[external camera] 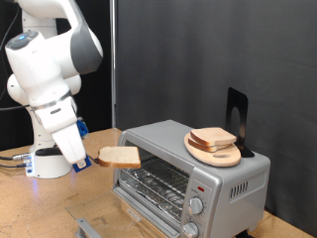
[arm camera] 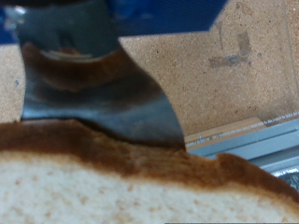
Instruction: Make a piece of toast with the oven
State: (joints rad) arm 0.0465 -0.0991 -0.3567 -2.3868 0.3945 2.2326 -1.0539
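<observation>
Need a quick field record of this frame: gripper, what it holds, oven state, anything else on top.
gripper: gripper at the exterior view's left, level with the oven opening
held: spatula between the fingers, with a piece of toast on it, roughly flat, at the oven's front
oven: oven with its door down and wire rack visible
rack contents: nothing seen on it
on oven top: round wooden plate with stacked slices
wrist view: toast crust fills the lower picture, a metal spatula blade behind it
</observation>
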